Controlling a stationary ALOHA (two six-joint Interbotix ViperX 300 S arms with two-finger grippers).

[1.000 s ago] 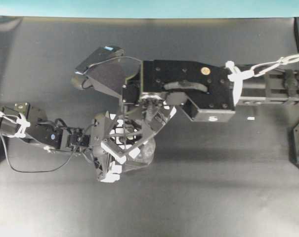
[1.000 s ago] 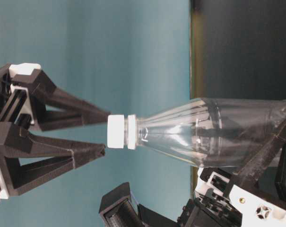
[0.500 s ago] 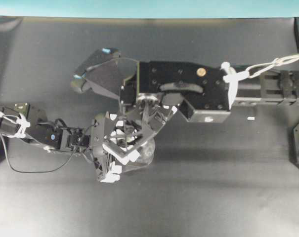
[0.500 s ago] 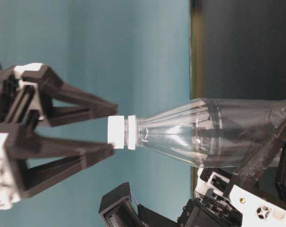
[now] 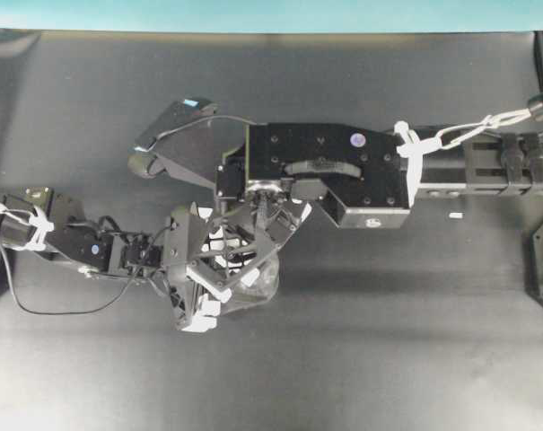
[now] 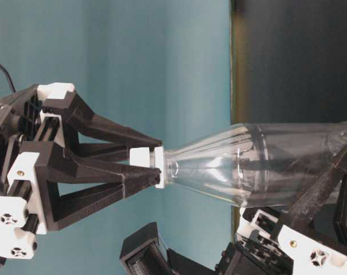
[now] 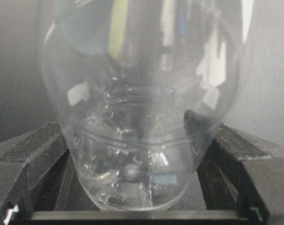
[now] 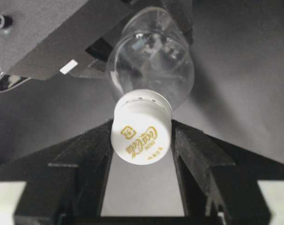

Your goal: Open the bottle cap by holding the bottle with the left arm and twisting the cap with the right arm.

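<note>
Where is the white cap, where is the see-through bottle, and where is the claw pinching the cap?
bottle cap (image 8: 141, 137): right wrist view, printed top.
bottle (image 6: 259, 163): table-level view, clear body.
right gripper (image 6: 150, 164): table-level view, between fingertips, at the cap.

Both arms' jaws clamped

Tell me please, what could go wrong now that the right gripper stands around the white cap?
1. The right gripper has a finger on each side of the bottle cap, reaching past it to the neck ring; the hold may slip when twisting.
2. The left gripper holds the bottle only low on its smooth clear body; the bottle might turn together with the cap.
3. The cap looks slightly tilted between the fingers, so closing could push the neck sideways.
</note>
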